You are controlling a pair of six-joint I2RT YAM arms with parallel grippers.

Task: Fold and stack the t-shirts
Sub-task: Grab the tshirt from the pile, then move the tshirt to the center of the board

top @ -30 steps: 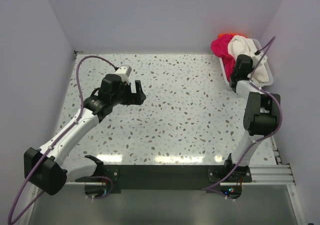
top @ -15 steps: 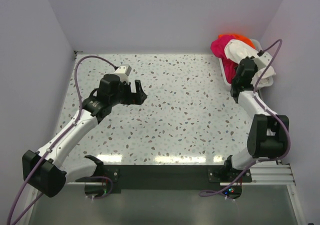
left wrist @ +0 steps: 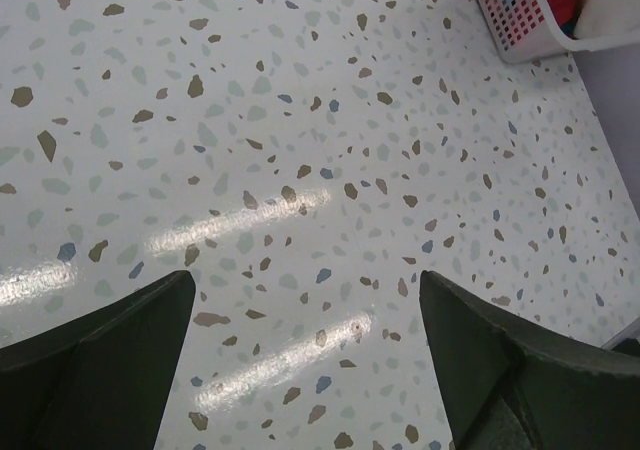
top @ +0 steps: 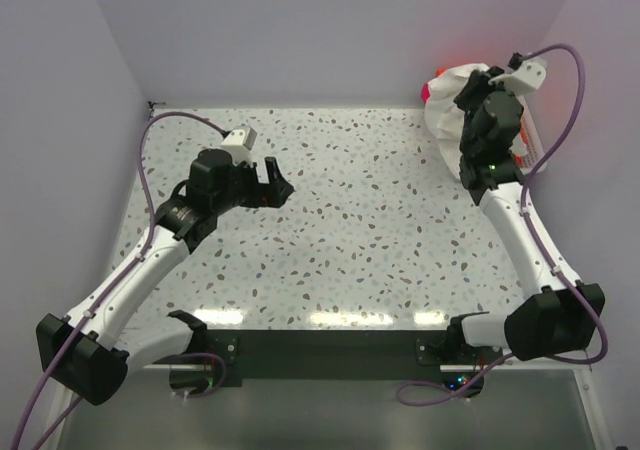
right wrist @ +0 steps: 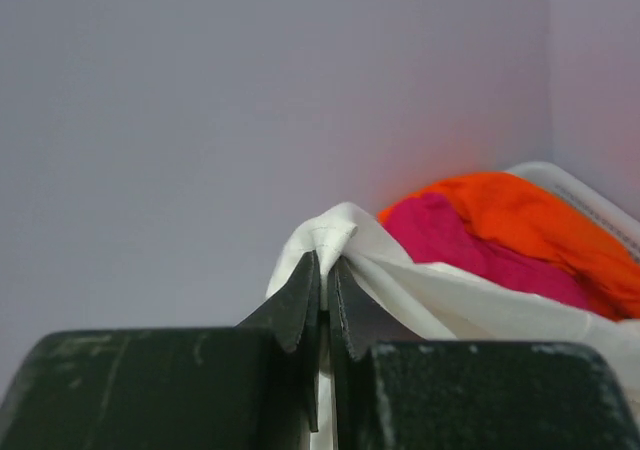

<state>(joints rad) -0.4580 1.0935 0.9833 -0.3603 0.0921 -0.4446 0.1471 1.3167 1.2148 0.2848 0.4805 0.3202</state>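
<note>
Over the last second the right arm (top: 522,232) has swung up. The cream-white t-shirt (top: 443,120) has risen with it out of the white basket (top: 530,148), where it lay bunched on the pile a second ago. The left arm (top: 140,270) has barely shifted.

The right gripper (right wrist: 325,267) has its two fingers pressed together on a fold of the cream-white t-shirt. In its wrist view the pinched cloth bulges just above the fingertips, then drapes away to the gripper's right and downward. From overhead the shirt hangs below and to the left of this gripper. Whether its lower end touches the basket cannot be told, because the arm covers that spot.

The magenta-pink t-shirt (right wrist: 450,232) lies just behind the cream cloth, to the right of the fingers. The orange t-shirt (right wrist: 525,215) sits beyond it, farther right. The basket's pale rim edges the far right of that view.

The left gripper (top: 279,183) hovers over the speckled table (top: 380,230) with its fingers spread wide and nothing between them. In its wrist view only tabletop shows between the two fingers. The basket stands well away, ahead and to the right of this hand, with red and white cloth showing above its slatted wall.
</note>
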